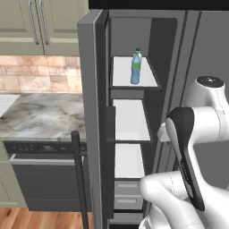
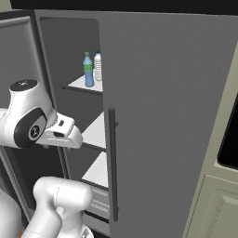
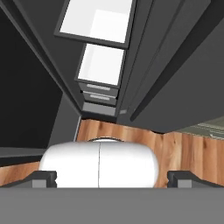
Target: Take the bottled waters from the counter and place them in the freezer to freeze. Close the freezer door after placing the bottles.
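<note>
Nearest the base: white Franka arm with dark joints, folded in front of the open compartment, forearm angled down and hand aimed at the wooden floor [image 3: 183, 146]. Two-finger gripper [image 3: 112, 177], tips at the hand view's far left and right corners, standing wide apart, nothing between them.

At left: tall narrow grey metal freezer door [image 1: 91, 120], swung open and seen edge-on; its front panel faces away and cannot be made out.

Beyond: dark freezer [image 1: 167, 62] with white shelves and grey drawers; lower drawers partly covered by the arm.

Top shelf: translucent blue bottle with green cap [image 2: 88, 70], upright. Clear ribbed bottle [image 2: 98, 66] just beside it, mostly hidden behind the blue one in the left base view.

Far left: grey-beige marbled counter [image 1: 42, 116], cut off by the frame edge.
</note>
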